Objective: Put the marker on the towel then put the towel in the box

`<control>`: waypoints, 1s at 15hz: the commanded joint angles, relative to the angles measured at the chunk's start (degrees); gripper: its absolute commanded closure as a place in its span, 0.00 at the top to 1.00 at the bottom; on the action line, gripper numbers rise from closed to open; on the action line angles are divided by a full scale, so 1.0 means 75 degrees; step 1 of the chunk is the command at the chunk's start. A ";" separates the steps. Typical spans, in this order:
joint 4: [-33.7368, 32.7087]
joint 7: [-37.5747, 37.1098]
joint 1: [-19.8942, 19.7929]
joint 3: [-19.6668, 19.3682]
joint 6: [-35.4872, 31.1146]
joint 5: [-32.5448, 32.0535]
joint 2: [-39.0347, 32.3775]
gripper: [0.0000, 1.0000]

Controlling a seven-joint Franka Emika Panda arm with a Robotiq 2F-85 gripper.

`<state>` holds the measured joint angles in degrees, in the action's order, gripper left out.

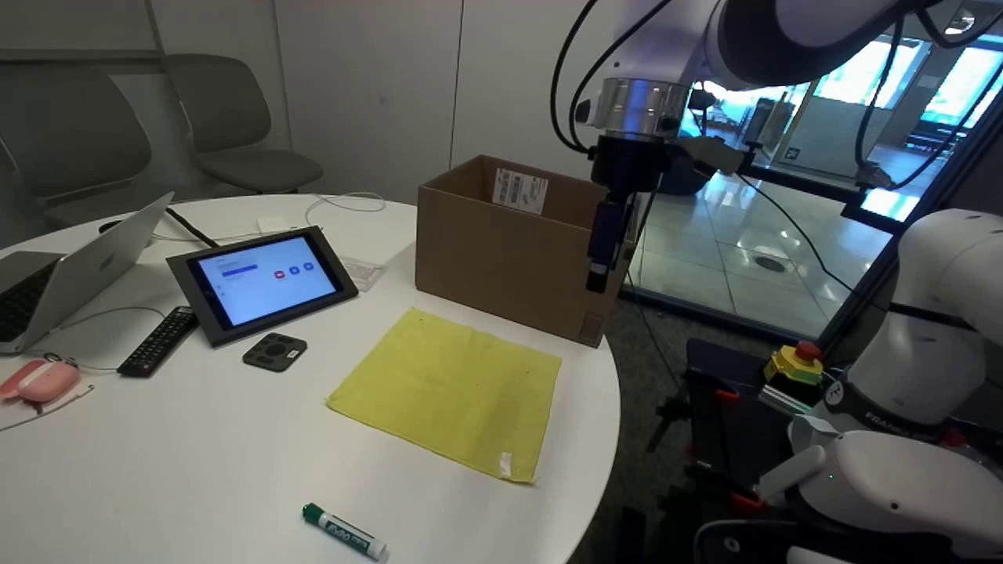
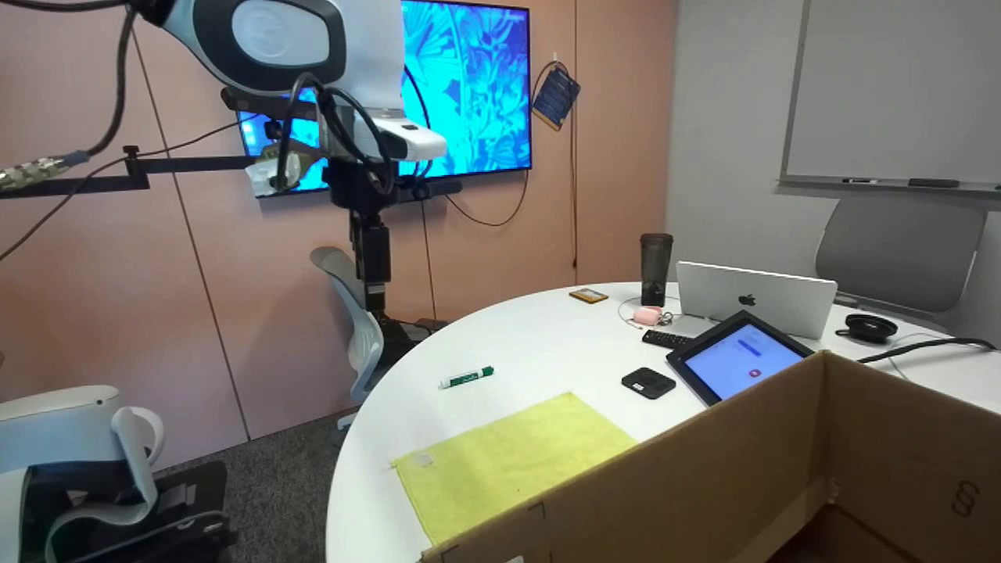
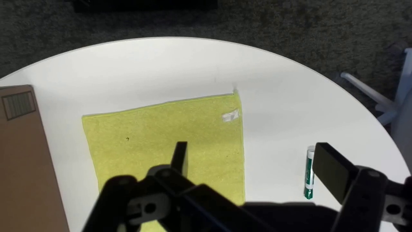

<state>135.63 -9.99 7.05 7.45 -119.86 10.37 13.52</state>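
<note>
Gripper (image 3: 254, 158) pointing down in the air, its fingers (image 3: 333, 170) wide apart in the wrist view; in both exterior views I see them as one dark column and cannot judge the gap there. Marker (image 3: 309, 172) lying on the table (image 3: 273, 106) below the fingers, in the wrist view just beside the finger at the right, its green cap toward the bottom of that picture. Towel (image 3: 193, 129) spread flat, apart from the marker; in my wrist view the other finger and its joints hide the lower part, and in an exterior view a wall of the box (image 2: 665, 469) covers the side nearest it. The box stands upright and open-topped near the table's edge; only a strip of it enters my wrist view. Inside it, in an exterior view, I make out a paper label (image 1: 520, 191), the near wall hiding the floor. In an exterior view a slice of box floor (image 2: 829, 539) shows, the rest cut off, so I cannot tell the full contents. Farther out: tablet (image 1: 266, 278), remote (image 1: 159, 342) and laptop (image 1: 117, 252), the last cut off at the picture's edge.
</note>
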 commanded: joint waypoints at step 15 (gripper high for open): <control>-0.5830 -0.2276 0.1833 0.0428 -0.0811 -0.1577 -0.6028 1.00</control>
<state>103.06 -24.18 17.05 12.14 -128.25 0.65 -22.84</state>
